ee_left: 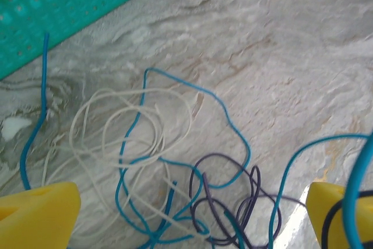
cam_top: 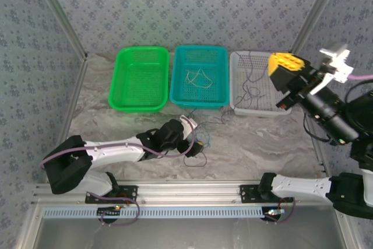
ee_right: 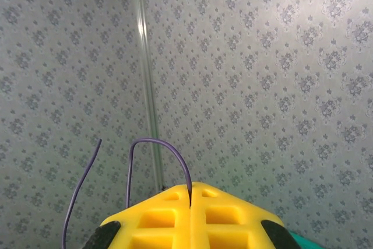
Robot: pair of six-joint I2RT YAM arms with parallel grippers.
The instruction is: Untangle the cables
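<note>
Top external view is showing the yellow-fingered left gripper (cam_top: 197, 146) hovering low over a loose tangle of thin blue, white and dark purple cables (cam_top: 204, 135). The tangle is lying on the grey marbled tabletop (cam_top: 262, 144), just near of the teal perforated plastic basket (cam_top: 199, 102).

Left wrist view is showing this gripper's yellow fingertips (ee_left: 36, 214) standing wide apart, one at each side of the tangle and gripping nothing. One blue strand is crossing in front of the right fingertip. Another is running up to the teal basket's wall.

At the right of the scene, the right gripper (cam_top: 285, 68) is hanging raised above the white perforated plastic basket (cam_top: 247, 108). Right wrist view is showing its yellow fingers (ee_right: 227, 217) pressing tightly together and pinching a thin purple cable (ee_right: 157, 141) in the seam between them. That cable is arching above the fingers, and its loose end is trailing at the left.

A few pale strands (cam_top: 198, 79) are lying inside the teal basket, and dark strands (cam_top: 252, 86) are lying inside the white one. The green perforated plastic basket (cam_top: 140, 106) is sitting at the far left, touching the teal one.
</note>
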